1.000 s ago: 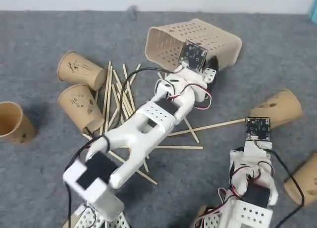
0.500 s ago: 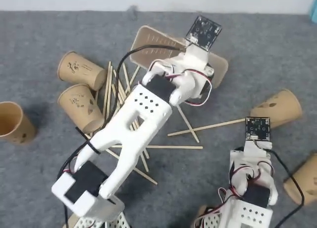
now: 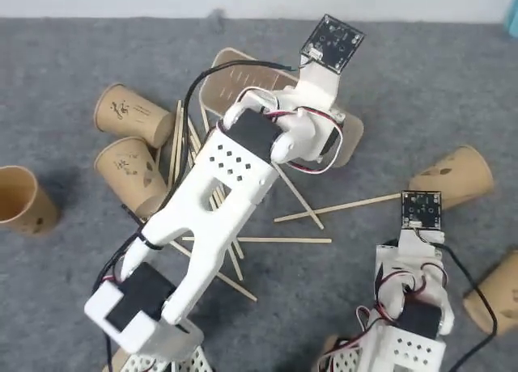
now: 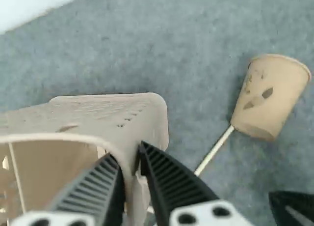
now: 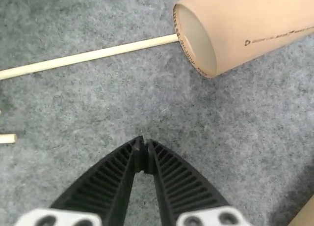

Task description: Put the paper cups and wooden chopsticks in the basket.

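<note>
Upper centre, high view: perforated basket (image 3: 222, 85) was held tilted, wall clamped in the left gripper (image 4: 130, 159). Right gripper (image 5: 143, 141) was found closed, empty. Level, upright set-down was judged necessary before release.

My left gripper (image 4: 129, 159) pinches one wall of the beige slotted basket (image 3: 239, 74), which sits tilted at the upper middle of the high view, largely hidden under my arm. Brown paper cups (image 3: 132, 113) lie on their sides, two at the upper left, one at the right (image 3: 452, 176) and one at the right edge (image 3: 495, 293), while another at the left edge (image 3: 24, 198) looks upright. Pale wooden chopsticks (image 3: 188, 150) are strewn in a loose pile just beside the two upper-left cups, with single sticks (image 3: 340, 205) reaching toward the right cup.
</note>
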